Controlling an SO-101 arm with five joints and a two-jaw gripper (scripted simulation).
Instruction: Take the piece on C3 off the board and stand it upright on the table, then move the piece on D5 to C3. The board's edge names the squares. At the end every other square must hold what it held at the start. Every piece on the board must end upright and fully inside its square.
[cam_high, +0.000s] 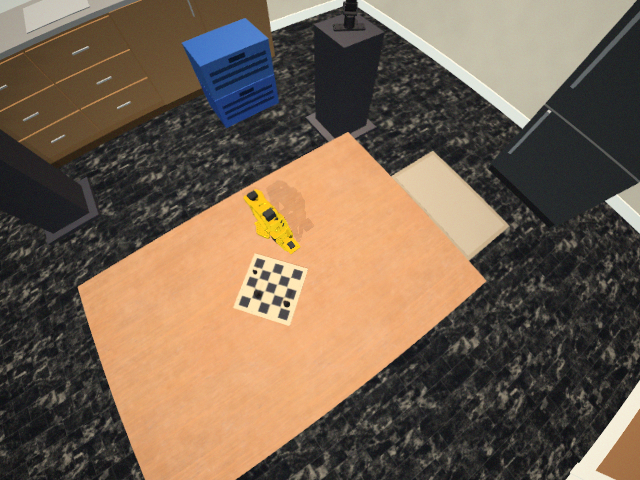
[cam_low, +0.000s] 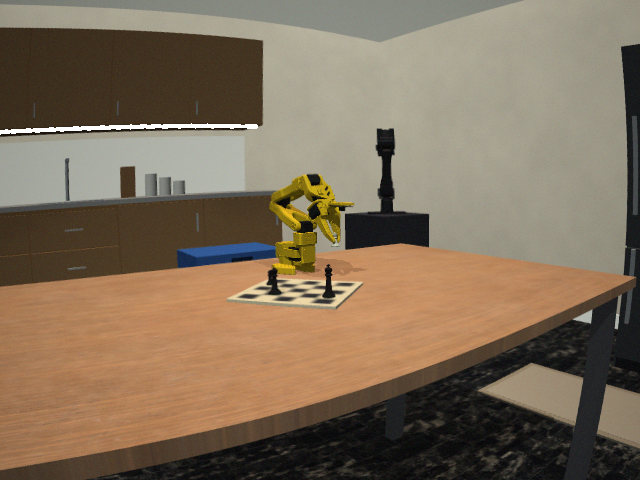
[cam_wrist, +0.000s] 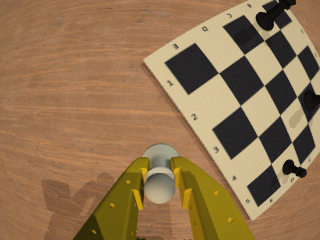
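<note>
My gripper (cam_wrist: 160, 172) (cam_low: 334, 236) (cam_high: 292, 246) is shut on a small white chess piece (cam_wrist: 160, 188) (cam_low: 334, 244). It holds the piece upright over bare table, beside the corner of the chessboard (cam_wrist: 218, 48) (cam_high: 242, 307) (cam_low: 310, 303) and off it. Three black pieces stand on the board. In the wrist view a tall one (cam_wrist: 276, 10) is at the far corner, one (cam_wrist: 311, 103) is at the right edge and a small one (cam_wrist: 294, 168) is near the lower edge. In the exterior view only a short one (cam_low: 272, 282) and a tall one (cam_low: 328, 281) can be told apart.
The board lies on a large wooden table (cam_high: 206, 361) (cam_low: 206, 361), just in front of my arm's base (cam_low: 297, 258). A blue drawer unit (cam_high: 232, 69), a dark pedestal (cam_high: 346, 77) and cabinets stand on the floor beyond the table.
</note>
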